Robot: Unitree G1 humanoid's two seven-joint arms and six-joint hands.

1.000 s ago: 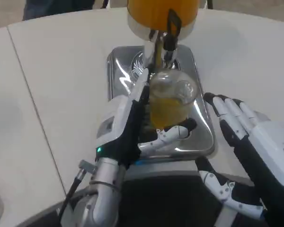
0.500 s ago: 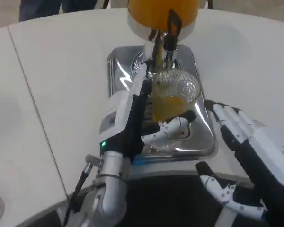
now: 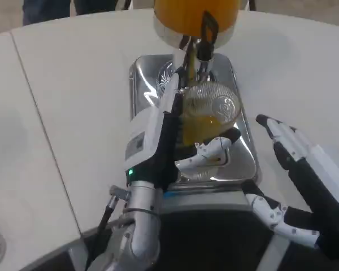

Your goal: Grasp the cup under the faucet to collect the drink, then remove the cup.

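Left hand (image 3: 169, 141) wrapped around clear plastic cup (image 3: 208, 118) of orange juice under dispenser faucet (image 3: 191, 53), over steel drip tray (image 3: 237, 164). Right hand (image 3: 305, 169) empty, fingers spread.

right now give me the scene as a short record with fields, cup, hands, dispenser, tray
cup: clear cup, partly filled with orange drink, upright under the faucet
left hand: left hand grips the cup, fingers along its left side, thumb across its lower front
right hand: right hand holds nothing, fingers spread, apart from the cup, over the table to the right of the tray
dispenser: orange-filled dispenser at the top edge, above the cup
tray: shiny metal drip tray beneath the cup
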